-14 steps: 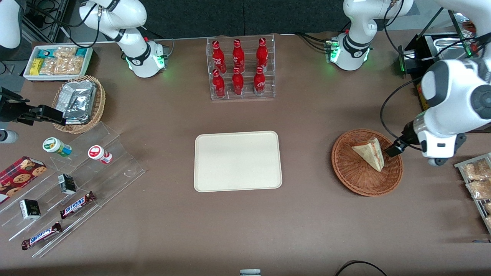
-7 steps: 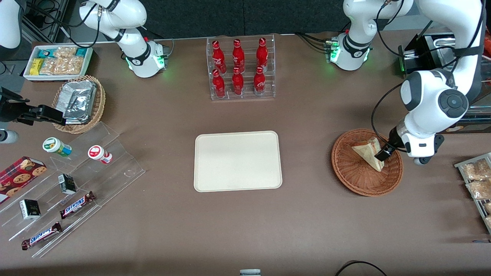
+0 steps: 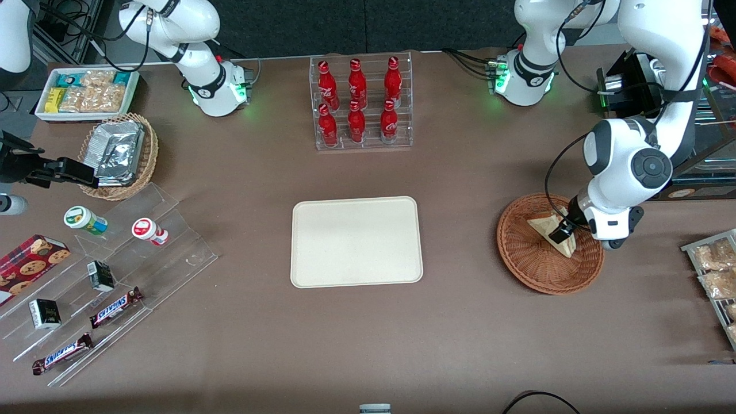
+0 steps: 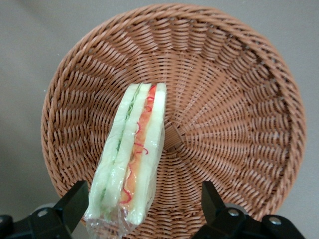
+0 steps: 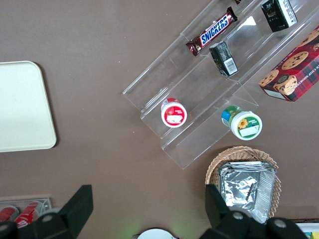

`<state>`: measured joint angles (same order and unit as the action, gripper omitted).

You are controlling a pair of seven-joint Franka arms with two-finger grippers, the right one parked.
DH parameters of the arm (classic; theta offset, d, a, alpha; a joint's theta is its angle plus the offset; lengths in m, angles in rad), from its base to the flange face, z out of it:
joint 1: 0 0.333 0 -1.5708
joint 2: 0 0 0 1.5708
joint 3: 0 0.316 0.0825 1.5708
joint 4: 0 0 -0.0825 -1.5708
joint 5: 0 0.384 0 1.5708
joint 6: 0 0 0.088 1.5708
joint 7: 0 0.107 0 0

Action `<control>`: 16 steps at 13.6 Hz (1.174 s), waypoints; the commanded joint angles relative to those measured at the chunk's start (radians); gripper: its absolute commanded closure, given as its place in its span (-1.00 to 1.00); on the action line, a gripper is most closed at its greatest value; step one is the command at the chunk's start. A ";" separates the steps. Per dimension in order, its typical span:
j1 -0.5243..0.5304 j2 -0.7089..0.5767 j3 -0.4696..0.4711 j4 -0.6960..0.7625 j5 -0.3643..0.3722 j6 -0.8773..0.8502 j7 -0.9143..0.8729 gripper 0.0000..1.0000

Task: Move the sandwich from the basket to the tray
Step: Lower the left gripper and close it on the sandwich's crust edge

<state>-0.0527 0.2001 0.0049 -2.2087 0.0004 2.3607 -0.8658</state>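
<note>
The sandwich lies in the reddish-brown wicker basket toward the working arm's end of the table. It is a plastic-wrapped wedge standing on edge, showing red-orange and green filling against the basket's weave. My left gripper hangs low over the sandwich. It is open, with one finger close beside the wedge's wide end and the other finger well apart from it. The cream tray lies flat at the table's middle with nothing on it.
A clear rack of red bottles stands farther from the front camera than the tray. Snack packets on a rack lie beside the basket at the table's edge. An acrylic stand with snacks and a tan basket of foil packets sit toward the parked arm's end.
My left gripper has moved from over the basket's rim inward and down over the sandwich, and its fingers now straddle the wedge's wide end. The sandwich has not moved.
</note>
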 commanded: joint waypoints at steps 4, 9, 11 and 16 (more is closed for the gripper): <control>-0.009 0.033 0.003 -0.020 0.047 0.032 -0.028 -1.00; -0.009 0.050 0.003 -0.020 0.053 0.031 -0.032 -0.89; -0.010 0.051 0.003 -0.014 0.053 0.032 -0.059 0.01; -0.024 0.042 0.001 0.018 0.053 0.003 -0.061 1.00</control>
<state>-0.0633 0.2518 0.0048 -2.2130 0.0360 2.3780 -0.8962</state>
